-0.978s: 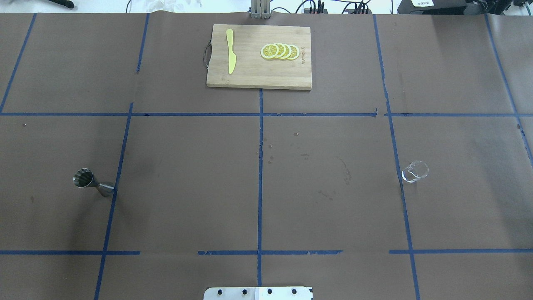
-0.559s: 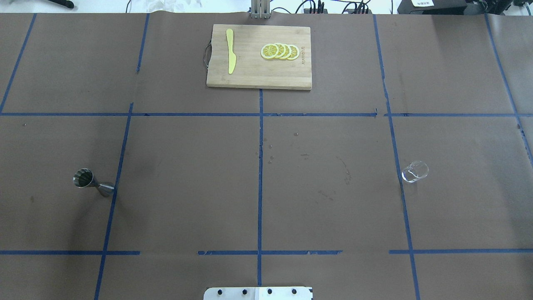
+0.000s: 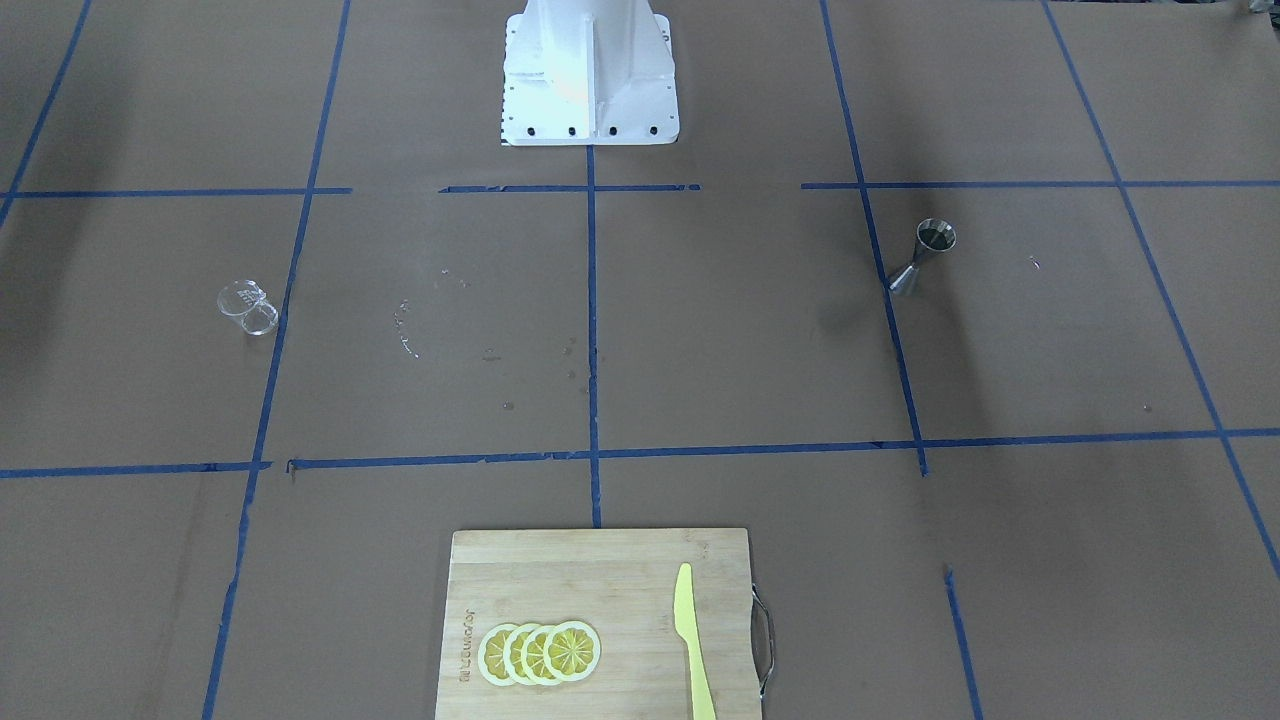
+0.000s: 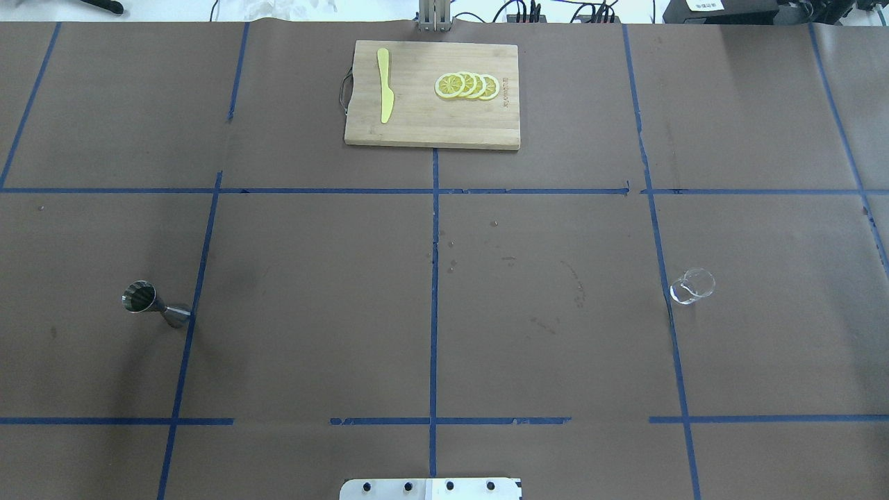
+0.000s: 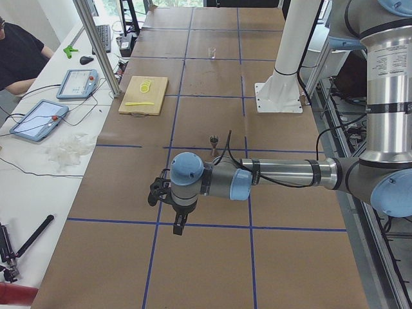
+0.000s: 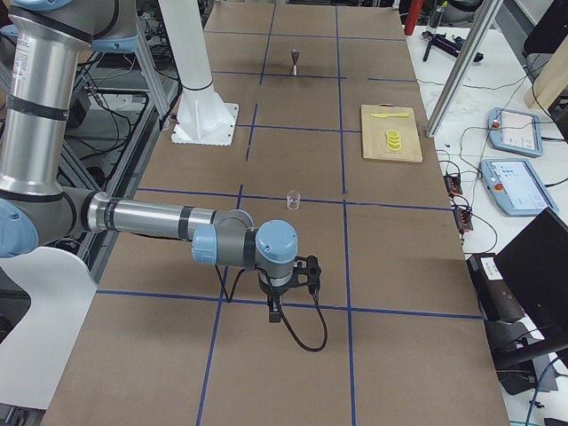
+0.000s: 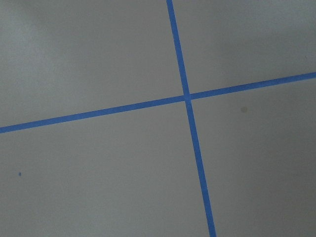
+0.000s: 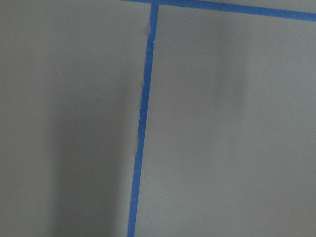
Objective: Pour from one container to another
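Note:
The small clear glass cup [image 4: 692, 285] stands upright on the brown paper at the robot's right, also seen in the front-facing view [image 3: 247, 307] and far off in the left-side view [image 5: 211, 53]. The steel hourglass jigger [image 4: 156, 305] stands upright at the robot's left [image 3: 923, 257]. My left gripper [image 5: 179, 223] hangs over the table's left end, well away from the jigger [image 5: 215, 143]. My right gripper [image 6: 273, 311] hangs over the right end, short of the cup [image 6: 293, 201]. Neither holds anything. I cannot tell whether they are open or shut. Both wrist views show only paper and blue tape.
A wooden cutting board [image 4: 417, 125] with lemon slices [image 4: 467, 85] and a yellow knife [image 4: 384, 85] lies at the table's far side. The white robot base [image 3: 590, 75] sits at the near middle. A person [image 5: 19, 51] sits beyond the far edge, by tablets.

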